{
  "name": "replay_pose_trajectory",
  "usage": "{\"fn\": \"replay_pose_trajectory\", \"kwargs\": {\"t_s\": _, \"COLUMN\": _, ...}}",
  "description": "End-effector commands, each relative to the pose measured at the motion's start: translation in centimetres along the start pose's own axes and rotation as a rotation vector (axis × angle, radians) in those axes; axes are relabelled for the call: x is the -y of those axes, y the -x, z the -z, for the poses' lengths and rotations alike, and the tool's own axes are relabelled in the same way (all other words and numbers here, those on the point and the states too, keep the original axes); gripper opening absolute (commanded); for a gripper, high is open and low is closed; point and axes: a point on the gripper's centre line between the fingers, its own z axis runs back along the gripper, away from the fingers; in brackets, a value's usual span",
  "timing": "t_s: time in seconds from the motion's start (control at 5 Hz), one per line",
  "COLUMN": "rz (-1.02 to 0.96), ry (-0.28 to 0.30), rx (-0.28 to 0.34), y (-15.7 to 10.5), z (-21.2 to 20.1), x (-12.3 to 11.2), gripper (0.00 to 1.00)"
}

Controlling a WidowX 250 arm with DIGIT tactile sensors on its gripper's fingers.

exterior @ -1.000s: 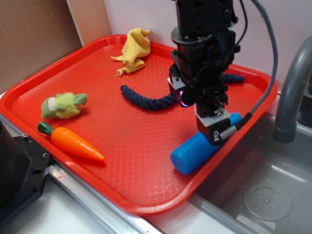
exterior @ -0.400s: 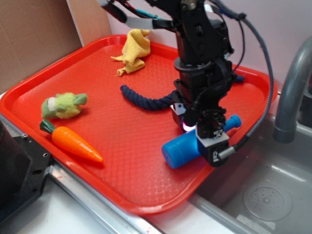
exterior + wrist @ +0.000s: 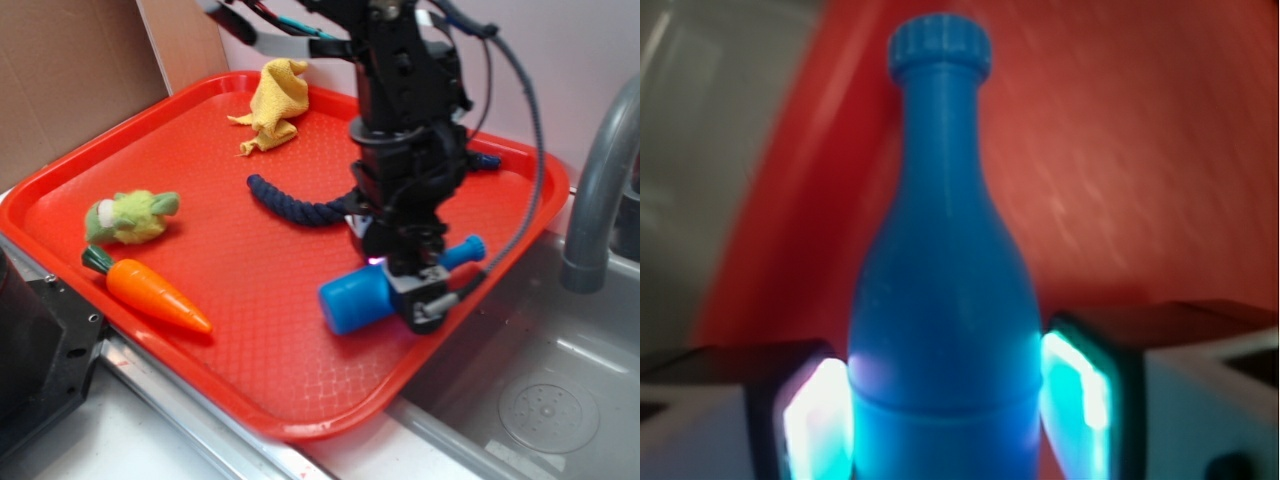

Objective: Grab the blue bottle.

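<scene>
The grab looks all but done. From where I stand the gripper (image 3: pixel 400 285) has its two pads pressed against the sides of the blue bottle (image 3: pixel 362 295), and the wrist view bears that out: the glowing pads (image 3: pixel 1072 385) sit flush on either flank of the wide body with no gap showing, so I'd call it clamped on the bottle. Whether the bottle has left the tray surface I can't tell; it lies level and close over the red tray (image 3: pixel 240 270), near the tray's sink-side edge. What seems left is only to carry it clear and keep the hold.

The bottle itself is bright blue, smooth plastic, a broad cylinder narrowing to a slim neck with a small ribbed cap (image 3: pixel 940 45). It lies on its side, its flat base pointing toward the middle of the tray and its cap toward the tray's rim by the sink. The smooth round body could slip or roll in the pads if the squeeze is light
</scene>
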Motion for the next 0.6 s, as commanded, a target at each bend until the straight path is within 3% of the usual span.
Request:
{"fn": "replay_pose_trajectory", "kwargs": {"t_s": 0.0, "rz": -0.039, "ry": -0.077, "rx": 0.093, "y": 2.2, "z": -8.7, "x": -1.7, "gripper": 0.00}}
{"fn": "replay_pose_trajectory", "kwargs": {"t_s": 0.2, "rz": -0.145, "ry": -0.130, "rx": 0.169, "y": 4.6, "z": -13.7, "x": -3.1, "gripper": 0.00}}
{"fn": "replay_pose_trajectory", "kwargs": {"t_s": 0.4, "rz": -0.394, "ry": -0.176, "rx": 0.112, "y": 6.9, "z": -17.5, "x": -4.7, "gripper": 0.00}}
